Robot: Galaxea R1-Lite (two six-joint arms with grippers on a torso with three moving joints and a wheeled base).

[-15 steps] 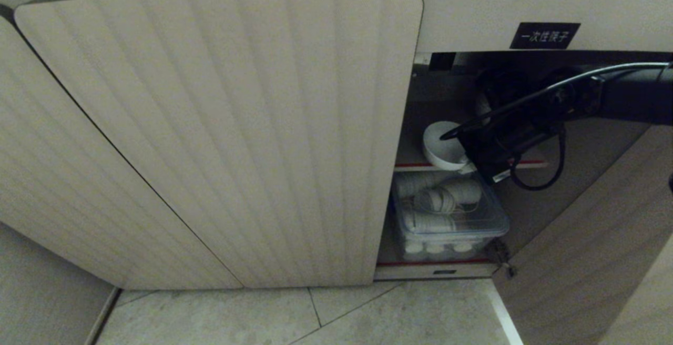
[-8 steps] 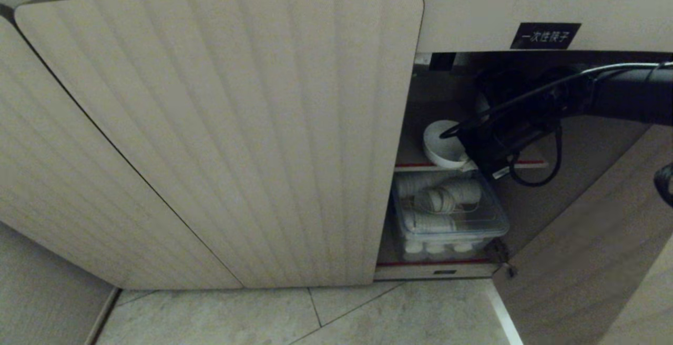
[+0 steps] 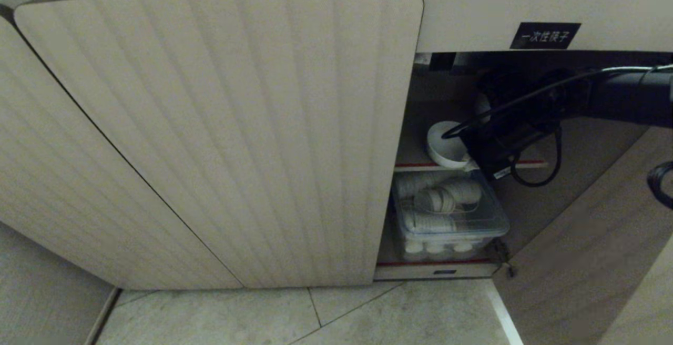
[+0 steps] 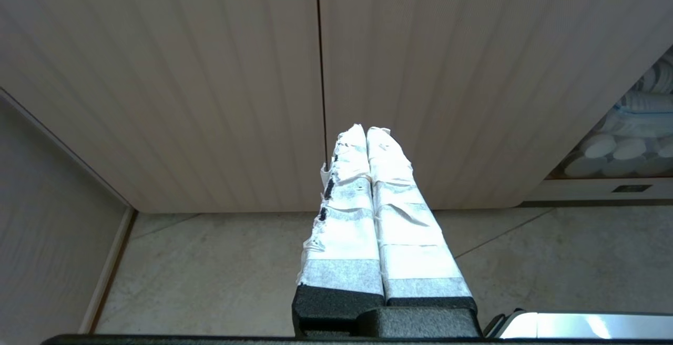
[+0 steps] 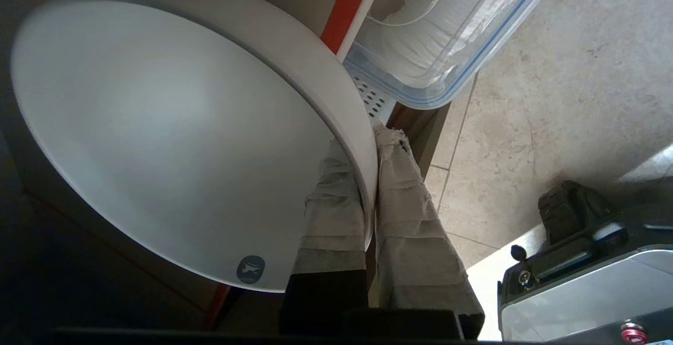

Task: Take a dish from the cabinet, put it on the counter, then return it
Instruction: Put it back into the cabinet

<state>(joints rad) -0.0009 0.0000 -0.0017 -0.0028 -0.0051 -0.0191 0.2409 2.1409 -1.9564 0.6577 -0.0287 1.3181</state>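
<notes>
White round dish (image 5: 173, 129) with a small dark logo

My head cam is dim, cabinet (image 3: 221, 134) interior at 3 o'clock in deep shadow; wrist cams brighter, dish (image 5: 173, 134) soft, out of focus.

One white dish (image 3: 441, 145), one clear lidded container (image 3: 451, 221), one black label (image 3: 545, 35), two closed ribbed doors (image 3: 252, 140), one open door (image 3: 583, 261), two red-edged shelves (image 3: 415, 166) and two grippers (image 5: 370, 140).
</notes>
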